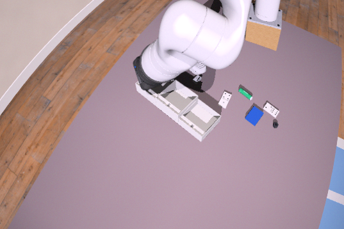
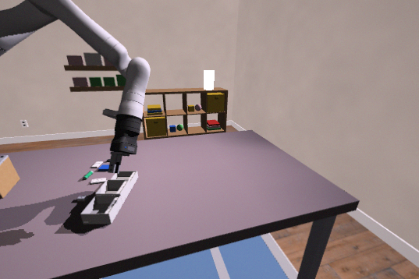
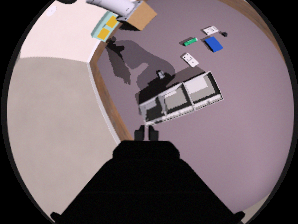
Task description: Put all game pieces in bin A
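Note:
A row of three white open bins (image 1: 193,132) (image 2: 102,218) (image 3: 218,94) lies on the table; I cannot read their marks. Two white dominoes lie flat to its right, one domino (image 1: 225,99) (image 2: 98,180) near the bins and a second domino (image 1: 271,109) farther off. A small black piece (image 1: 275,123) lies beside the second domino. My gripper (image 2: 114,169) (image 3: 146,130) hangs just above the far end of the bin row, fingers close together, with nothing visible between them. In the top view the arm hides the gripper and the left bin.
A green cylinder (image 1: 245,93) (image 2: 88,175) and a blue block (image 1: 254,116) (image 2: 104,167) lie among the dominoes. A small white thing (image 1: 197,77) lies in the arm's shadow behind the bins. The arm's wooden base block (image 1: 263,33) stands at the back.

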You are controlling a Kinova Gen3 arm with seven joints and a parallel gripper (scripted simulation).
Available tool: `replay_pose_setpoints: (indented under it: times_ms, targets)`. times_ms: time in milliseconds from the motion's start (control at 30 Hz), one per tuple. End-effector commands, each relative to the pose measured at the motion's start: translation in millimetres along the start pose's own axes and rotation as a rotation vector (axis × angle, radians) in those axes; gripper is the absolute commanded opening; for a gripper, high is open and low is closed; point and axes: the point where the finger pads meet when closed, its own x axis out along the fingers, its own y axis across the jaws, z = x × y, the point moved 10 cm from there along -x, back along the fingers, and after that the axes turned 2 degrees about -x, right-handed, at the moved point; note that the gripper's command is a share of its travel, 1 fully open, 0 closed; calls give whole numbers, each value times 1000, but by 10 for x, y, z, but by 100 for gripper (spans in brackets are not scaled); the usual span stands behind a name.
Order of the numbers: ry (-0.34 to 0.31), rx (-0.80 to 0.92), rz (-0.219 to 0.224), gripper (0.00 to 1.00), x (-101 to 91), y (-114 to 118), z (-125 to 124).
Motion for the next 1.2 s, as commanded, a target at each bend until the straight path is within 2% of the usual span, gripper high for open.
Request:
replay_pose_setpoints:
  times_ms: [0, 67, 100, 167, 233, 267, 333, 400, 467, 500, 533, 600, 633, 700, 767, 800, 867, 933, 1033, 1100, 1167]
  targets:
    - [6, -12, 44, 31, -146, -48, -102]
    - [19, -81, 115, 31, -220, -64, -221]
    - [24, -102, 136, 31, -257, -57, -282]
    - [24, -102, 136, 31, -292, -33, -343]
    - [29, -173, 206, 31, -366, -55, -463]
    - [31, -193, 225, 31, -405, -50, -525]
    - [31, -193, 225, 31, -448, -28, -593]
    - [28, -266, 294, 31, -520, -55, -715]
    - [28, -266, 294, 31, -520, -55, -715]
    - [27, -285, 312, 31, -560, -53, -778]
    - [27, -285, 312, 31, -605, -35, -846]
    - [16, -359, 378, 31, -674, -69, -972]
    - [14, -376, 394, 31, -714, -70, -1036]
    - [14, -376, 394, 31, -766, -55, -1113]
    - [-5, -451, 458, 31, -831, -95, -1243]
    - [-9, -467, 471, 31, -870, -99, -1310]
    - [-9, -467, 471, 31, -917, -91, -1382]
    - [-35, -543, 531, 31, -977, -138, -1517]
    - [-40, -557, 542, 31, -1014, -145, -1586]
    - [-74, -634, 597, 31, -1067, -196, -1726]
    - [-80, -647, 607, 31, -1144, -208, -1869]
